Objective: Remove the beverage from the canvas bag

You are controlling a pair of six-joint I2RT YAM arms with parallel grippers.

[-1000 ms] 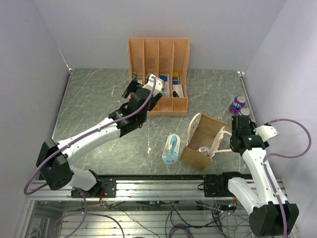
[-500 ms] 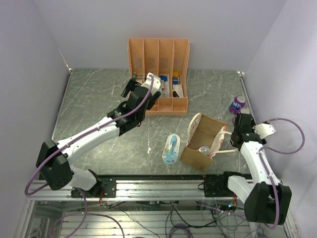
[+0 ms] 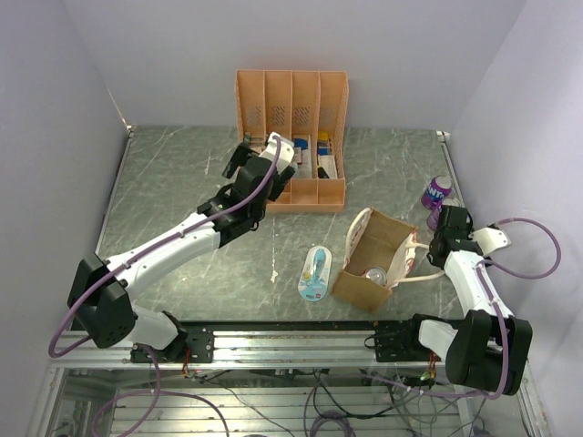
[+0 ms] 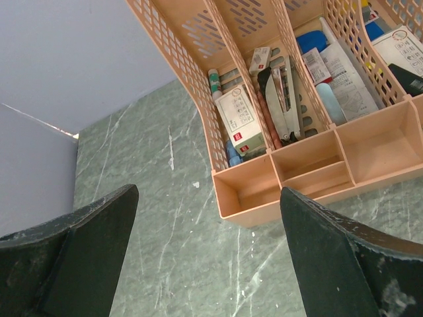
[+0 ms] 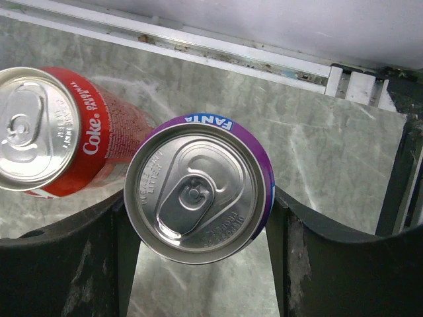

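The canvas bag (image 3: 381, 244) stands open at the right of the table, with a silver-topped can (image 3: 375, 274) inside it. My right gripper (image 3: 444, 218) is just right of the bag, by the table's right edge. In the right wrist view the right gripper (image 5: 198, 198) has a finger against each side of an upright purple Fanta can (image 5: 198, 188), which also shows in the top view (image 3: 438, 191). A red Coke can (image 5: 46, 132) stands beside it. My left gripper (image 3: 244, 157) is open and empty in front of the organizer, its wide gap (image 4: 208, 198) over bare table.
The orange slotted desk organizer (image 3: 291, 137) with small items stands at the back; its front compartments (image 4: 310, 165) are close to my left fingers. A blister pack with a light-blue item lies left of the bag. A metal rail (image 5: 198, 46) edges the table beyond the cans.
My right arm's elbow has moved toward the table while its gripper stayed by the purple can. My left gripper has crept slightly toward the organizer.
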